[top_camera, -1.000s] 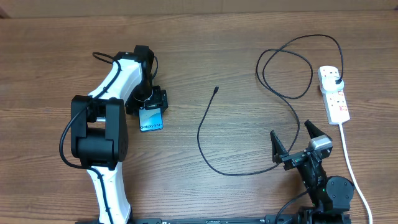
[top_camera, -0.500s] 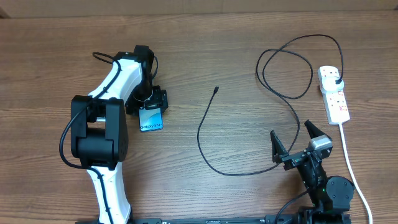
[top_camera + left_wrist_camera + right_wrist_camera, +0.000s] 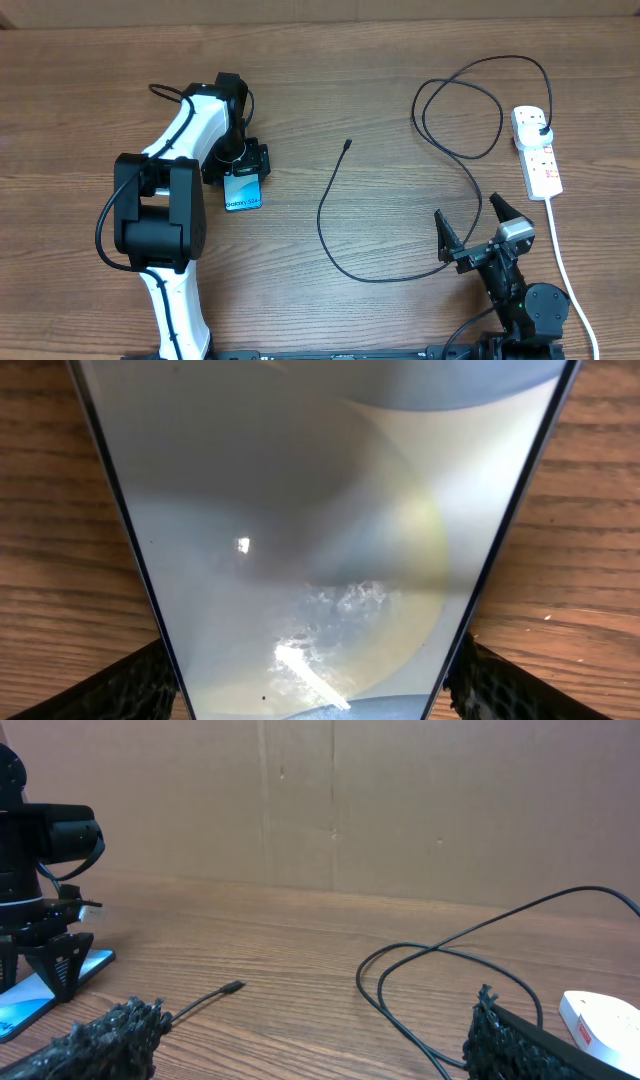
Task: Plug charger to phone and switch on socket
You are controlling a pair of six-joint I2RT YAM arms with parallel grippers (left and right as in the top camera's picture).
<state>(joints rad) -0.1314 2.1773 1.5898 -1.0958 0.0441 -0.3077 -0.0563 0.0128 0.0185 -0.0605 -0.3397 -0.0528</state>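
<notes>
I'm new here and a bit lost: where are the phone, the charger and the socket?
phone [image 3: 243, 191]: overhead view, middle of its visible blue screen.
charger [image 3: 346, 146]: overhead view, its free connector tip.
socket [image 3: 543, 168]: overhead view, middle of its white body.

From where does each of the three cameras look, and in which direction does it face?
Overhead: above the table, facing straight down; both arms show, left gripper over the phone, right gripper open.
Left wrist: just above the phone, facing down; own fingers clasp its edges.
Right wrist: low, facing across the table toward its back edge; own fingers frame the view.
Shared: overhead and right wrist both show the charger tip and the socket.
</notes>
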